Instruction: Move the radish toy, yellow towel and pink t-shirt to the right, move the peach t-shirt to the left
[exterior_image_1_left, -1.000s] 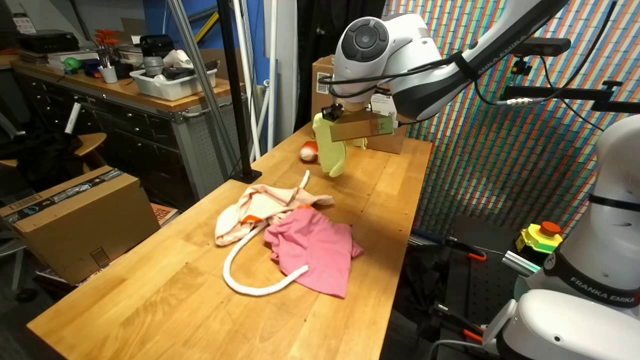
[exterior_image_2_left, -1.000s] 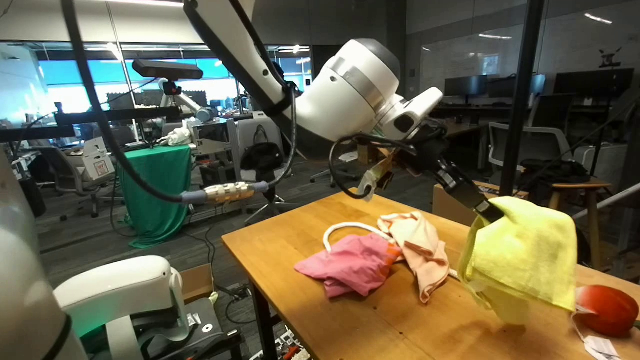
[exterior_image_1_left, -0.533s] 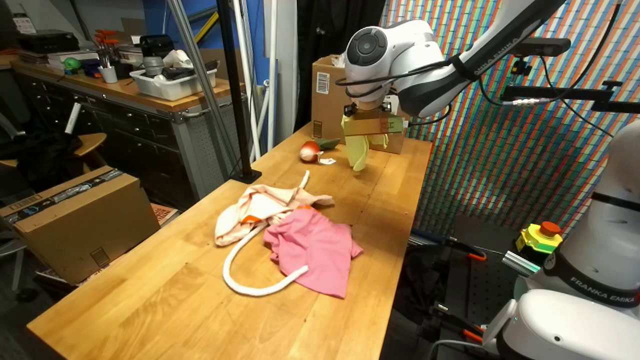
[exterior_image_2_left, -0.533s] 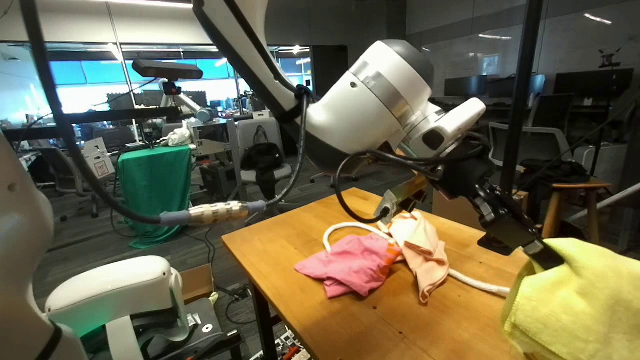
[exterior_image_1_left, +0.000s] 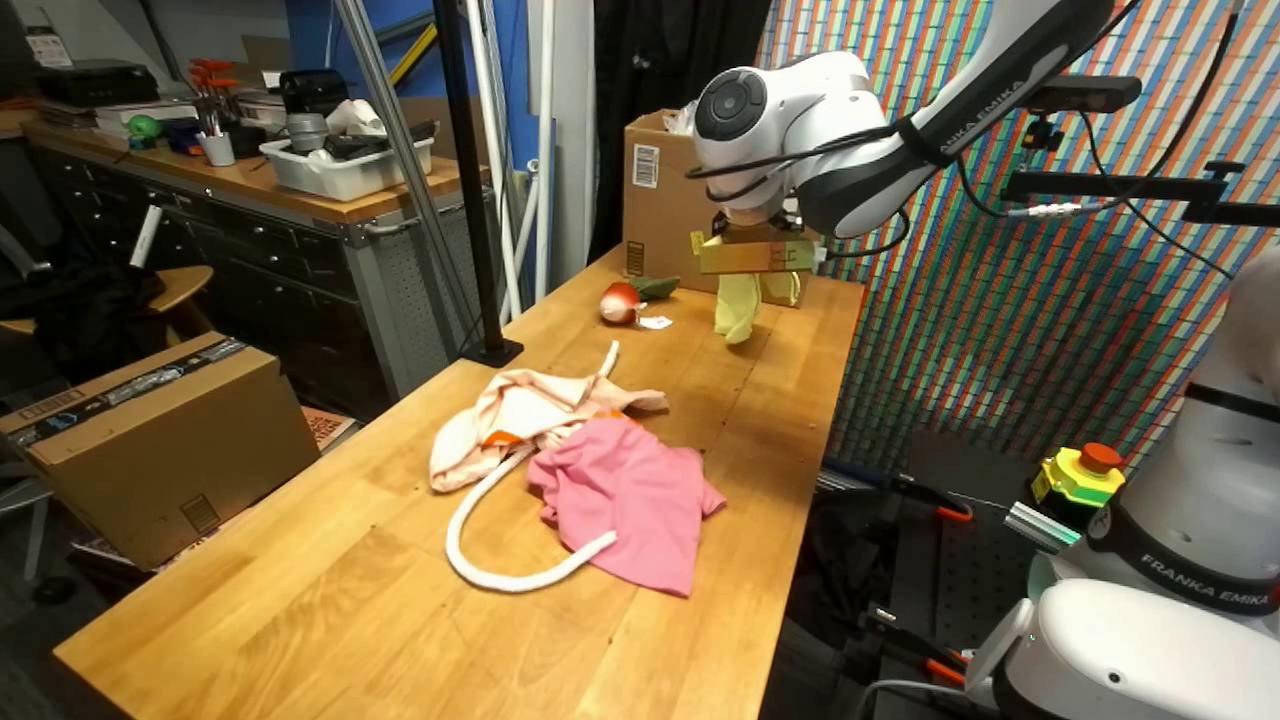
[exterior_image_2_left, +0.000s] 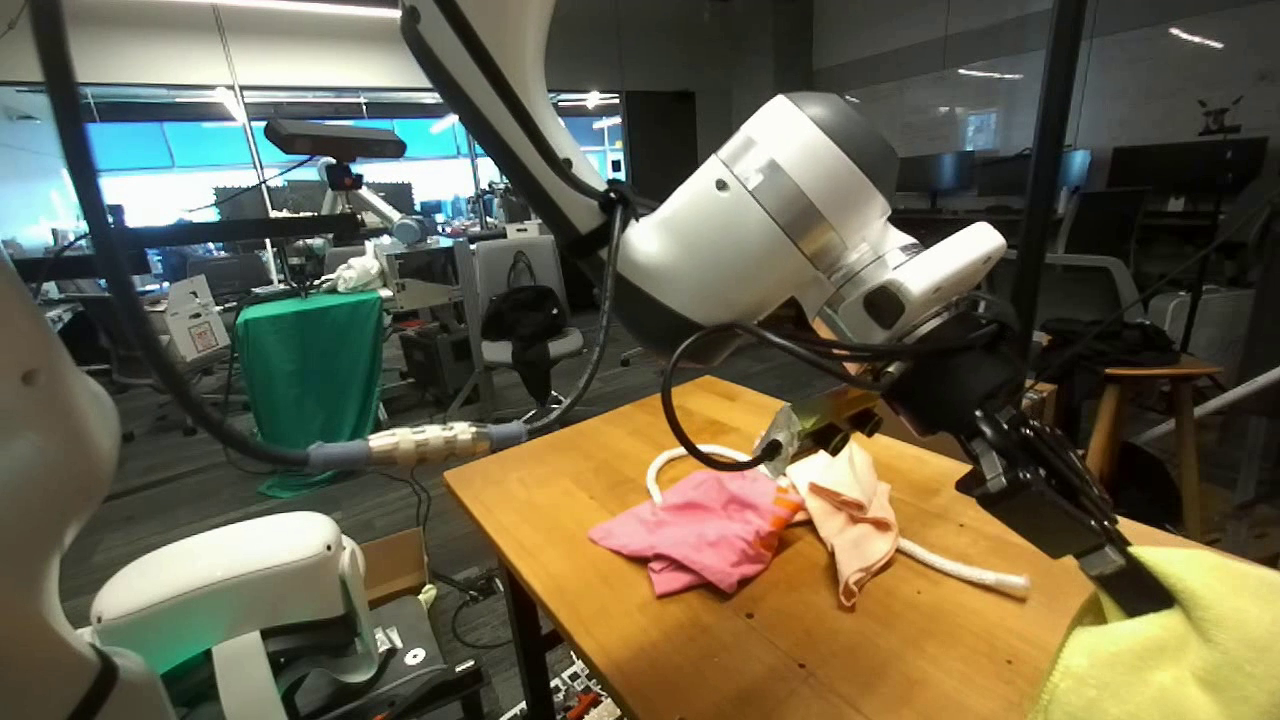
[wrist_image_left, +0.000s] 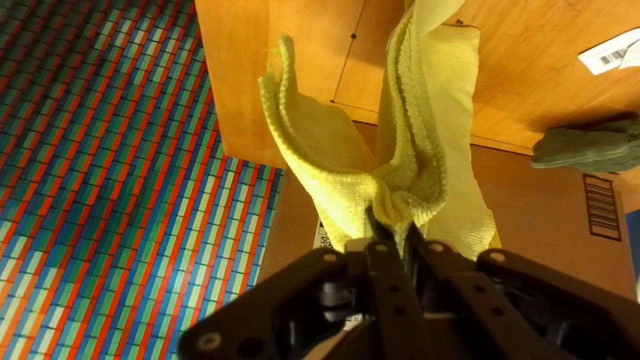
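towel (exterior_image_2_left: 1180, 650) lower, franka emika arm (exterior_image_1_left: 965, 100) too

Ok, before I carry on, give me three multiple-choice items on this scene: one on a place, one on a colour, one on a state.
1. Where is the radish toy?
A) In the white bin
B) On the wooden table
C) On the floor

2. What colour is the rope?
A) White
B) Blue
C) Black

3. How does the end effector stand?
A) Wide open
B) Closed on the peach t-shirt
C) Closed on the yellow towel

1: B, an exterior view shows it resting there, toward the far end.
2: A, it shows white in both exterior views.
3: C, the wrist view shows the yellow towel pinched in its grip.
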